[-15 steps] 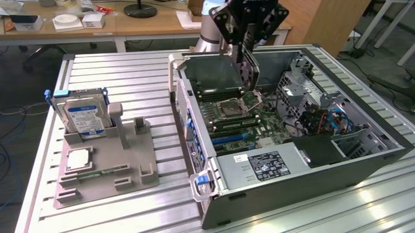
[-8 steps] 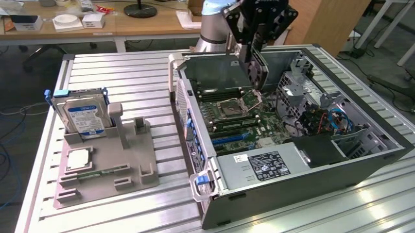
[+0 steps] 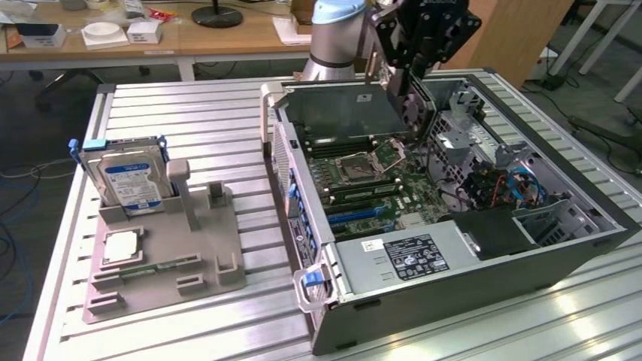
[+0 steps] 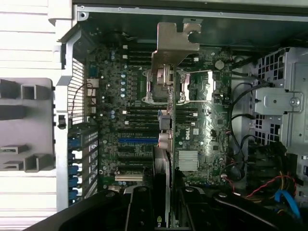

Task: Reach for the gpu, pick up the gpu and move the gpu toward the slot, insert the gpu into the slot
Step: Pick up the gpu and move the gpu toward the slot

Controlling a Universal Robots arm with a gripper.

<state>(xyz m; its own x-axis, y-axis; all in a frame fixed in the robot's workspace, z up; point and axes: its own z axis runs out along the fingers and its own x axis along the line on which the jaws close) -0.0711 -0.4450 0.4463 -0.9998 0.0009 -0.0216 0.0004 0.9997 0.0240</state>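
Observation:
My gripper (image 3: 411,69) hangs over the far part of the open computer case (image 3: 471,289), shut on the gpu (image 3: 401,98). The wrist view looks along the card's thin edge, from the gpu (image 4: 163,161) between my black fingers (image 4: 139,211) out to its silver end bracket (image 4: 172,43). The card hovers upright above the motherboard (image 4: 192,139), over the processor socket area, touching no slot. A blue expansion slot (image 4: 138,140) lies to one side of the card's edge; in the exterior view this blue slot (image 3: 351,214) sits nearer the camera than the card.
On the exterior view's left, a grey holder tray (image 3: 201,248) carries a silver hard drive (image 3: 125,177), a processor (image 3: 120,247) and a memory stick (image 3: 161,265). Inside the case are a power supply (image 3: 411,256), drive cage (image 3: 467,139) and loose cables (image 3: 524,188).

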